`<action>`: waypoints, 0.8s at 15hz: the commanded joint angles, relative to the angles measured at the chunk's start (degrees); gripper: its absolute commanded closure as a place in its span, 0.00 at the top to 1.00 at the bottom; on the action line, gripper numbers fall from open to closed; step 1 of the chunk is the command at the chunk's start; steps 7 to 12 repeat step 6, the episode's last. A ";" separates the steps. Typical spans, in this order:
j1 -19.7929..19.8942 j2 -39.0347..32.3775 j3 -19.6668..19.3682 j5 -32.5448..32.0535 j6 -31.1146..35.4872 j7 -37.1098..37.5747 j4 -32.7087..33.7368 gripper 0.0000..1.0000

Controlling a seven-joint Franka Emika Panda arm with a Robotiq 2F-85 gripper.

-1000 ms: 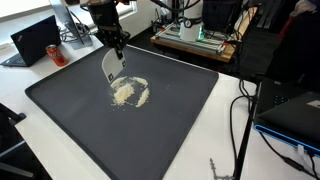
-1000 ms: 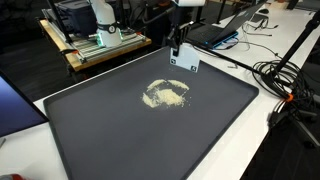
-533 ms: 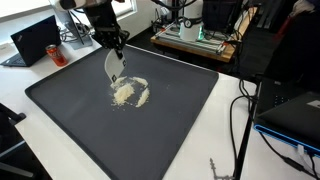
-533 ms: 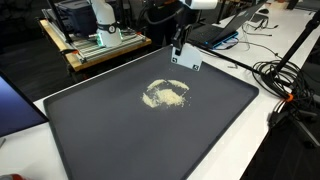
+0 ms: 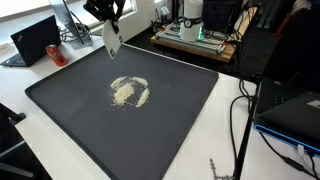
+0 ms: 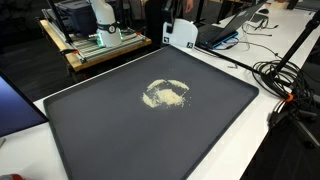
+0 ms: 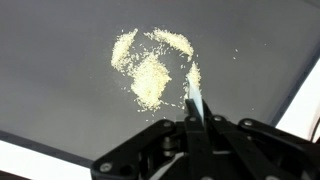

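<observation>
mat (image 5: 150, 140) lying nearest, filling the scene | crumbs (image 5: 129, 92) sitting mid-mat in a ringed heap | card (image 5: 112, 42) hanging upright above the mat's far left edge | gripper (image 5: 109, 20) pinching the card's top, jaws narrow

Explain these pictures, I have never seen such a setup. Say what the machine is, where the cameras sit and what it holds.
It is a robot arm, mostly out of frame, ending in a two-fingered gripper. Two cameras watch from outside; the third sits on the wrist, looking down along it. A dark mat lies on a white table, with pale crumbs heaped on it. The gripper is shut on a white card, held in the air, clear of the crumbs.
</observation>
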State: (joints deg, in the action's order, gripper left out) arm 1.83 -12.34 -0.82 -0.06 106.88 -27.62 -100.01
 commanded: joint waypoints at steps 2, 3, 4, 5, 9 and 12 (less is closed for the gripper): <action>1.10 9.92 0.64 0.92 -0.44 -7.03 -7.50 0.01; 1.01 11.39 0.50 1.52 -0.57 -8.71 -8.53 0.01; 0.89 12.92 0.29 2.00 -0.24 -10.21 -9.84 0.01; 0.80 14.39 0.06 2.83 -0.55 -12.21 -11.08 0.01; 0.67 15.70 -0.21 3.18 -0.15 -14.06 -12.33 0.01; 0.67 15.70 -0.21 3.18 -0.15 -14.06 -12.33 0.01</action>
